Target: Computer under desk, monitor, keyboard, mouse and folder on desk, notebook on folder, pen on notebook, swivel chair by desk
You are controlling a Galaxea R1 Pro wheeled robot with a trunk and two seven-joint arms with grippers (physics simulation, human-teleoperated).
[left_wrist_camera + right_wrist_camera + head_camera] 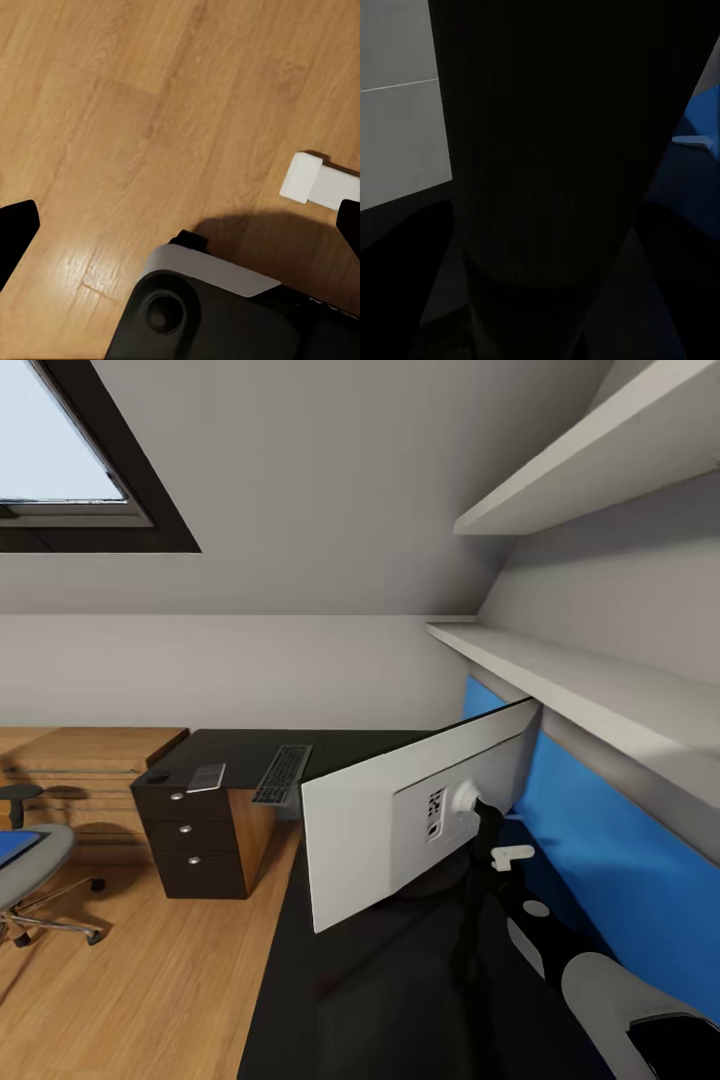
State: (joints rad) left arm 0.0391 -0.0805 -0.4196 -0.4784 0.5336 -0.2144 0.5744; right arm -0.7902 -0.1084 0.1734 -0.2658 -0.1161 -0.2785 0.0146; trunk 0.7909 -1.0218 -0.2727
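The monitor (400, 830) stands on the black desk (340, 1000) with its white back towards me. My right arm (610, 990) reaches up to its black stand (488, 830), and the right gripper (495, 852) is at the stand. The right wrist view is dark with the stand (562, 165) pressed close, so its jaws cannot be made out. The keyboard (283, 772) and the light-grey notebook (207, 777) lie on the desk's far end. At the left edge is the swivel chair (35, 870) with the blue folder (15, 847) on its seat. My left gripper (180, 225) hangs open over the wood floor.
A black drawer unit (195, 840) holds up the desk's far end, with low wooden shelving (90, 760) behind it. A blue panel (610, 840) and white shelves (600, 690) line the wall at right. A skylight (60, 450) is at upper left. My base (217, 307) shows under the left gripper.
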